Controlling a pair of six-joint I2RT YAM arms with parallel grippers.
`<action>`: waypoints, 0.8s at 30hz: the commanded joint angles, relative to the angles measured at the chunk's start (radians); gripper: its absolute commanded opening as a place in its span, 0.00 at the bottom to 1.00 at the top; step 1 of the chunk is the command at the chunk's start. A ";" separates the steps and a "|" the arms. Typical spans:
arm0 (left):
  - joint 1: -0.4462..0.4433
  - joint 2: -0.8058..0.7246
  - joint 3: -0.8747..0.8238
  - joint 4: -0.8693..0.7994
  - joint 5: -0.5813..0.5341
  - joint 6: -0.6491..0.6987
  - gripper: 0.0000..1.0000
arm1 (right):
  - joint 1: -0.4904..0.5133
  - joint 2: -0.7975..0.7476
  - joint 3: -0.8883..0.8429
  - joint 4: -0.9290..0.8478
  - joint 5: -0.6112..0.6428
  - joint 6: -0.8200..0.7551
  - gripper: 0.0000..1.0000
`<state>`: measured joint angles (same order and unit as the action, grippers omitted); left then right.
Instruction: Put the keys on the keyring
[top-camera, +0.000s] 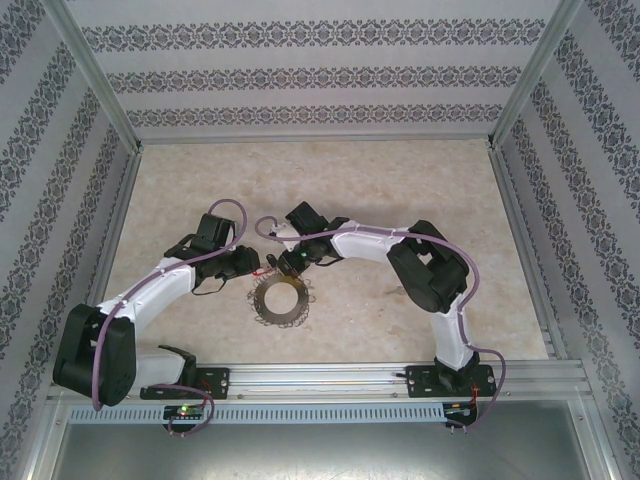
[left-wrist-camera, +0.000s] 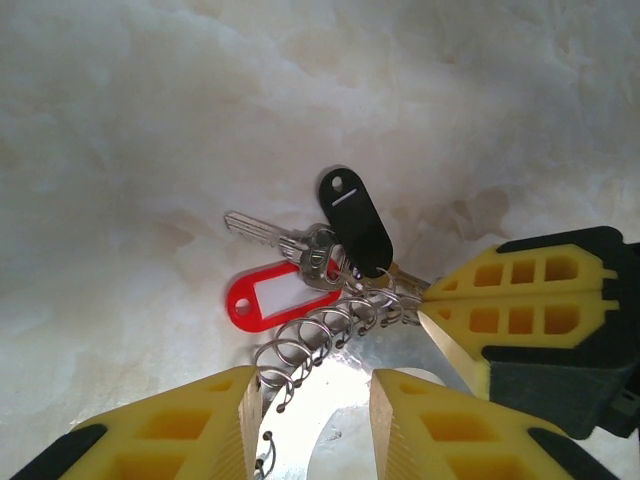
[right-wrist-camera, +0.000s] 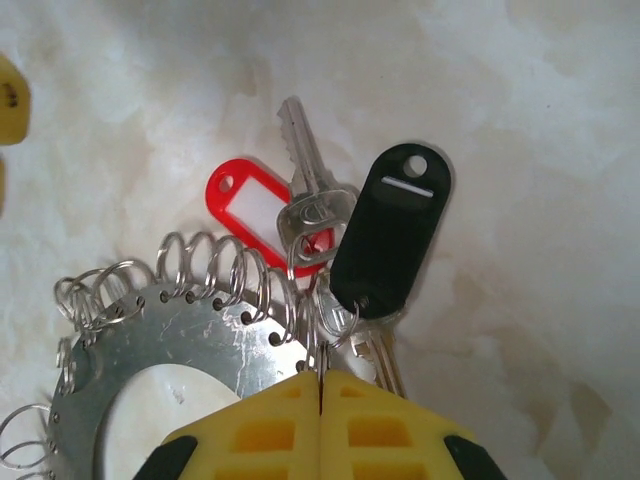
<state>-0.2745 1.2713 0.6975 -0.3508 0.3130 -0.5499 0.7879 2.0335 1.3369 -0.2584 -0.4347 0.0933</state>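
Keyring (right-wrist-camera: 150, 350) wire sits pinched in my right gripper (right-wrist-camera: 320, 388), whose 2 yellow fingers are clenched flat together on 1 loop at the rim. Just beyond the tips, the keys (right-wrist-camera: 303, 150) lie on the marbled table (right-wrist-camera: 530, 120) with 1 red tag (right-wrist-camera: 250, 200) and 1 black tag (right-wrist-camera: 392, 235). My left gripper (left-wrist-camera: 310, 385) hovers beside the keyring, fingers apart and empty.

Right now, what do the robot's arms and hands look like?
Both the left arm and right arm have white sleeved links between bulky black joint housings, with a lilac cable looping along each. The left hand and right hand carry yellow plastic fingers with rectangular cut-out windows, mounted on black bases.
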 joint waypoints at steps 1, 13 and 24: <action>0.013 -0.023 -0.002 0.003 -0.009 0.015 0.34 | 0.003 -0.092 -0.027 0.014 0.019 -0.042 0.00; 0.012 -0.056 -0.009 0.002 -0.003 0.025 0.32 | 0.008 -0.244 -0.146 0.116 0.045 -0.092 0.00; 0.013 -0.072 -0.028 0.009 0.007 0.024 0.32 | -0.032 -0.182 -0.148 0.087 0.100 0.006 0.00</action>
<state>-0.2726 1.2171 0.6907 -0.3504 0.3138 -0.5491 0.7773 1.8256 1.2026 -0.1799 -0.3565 0.0536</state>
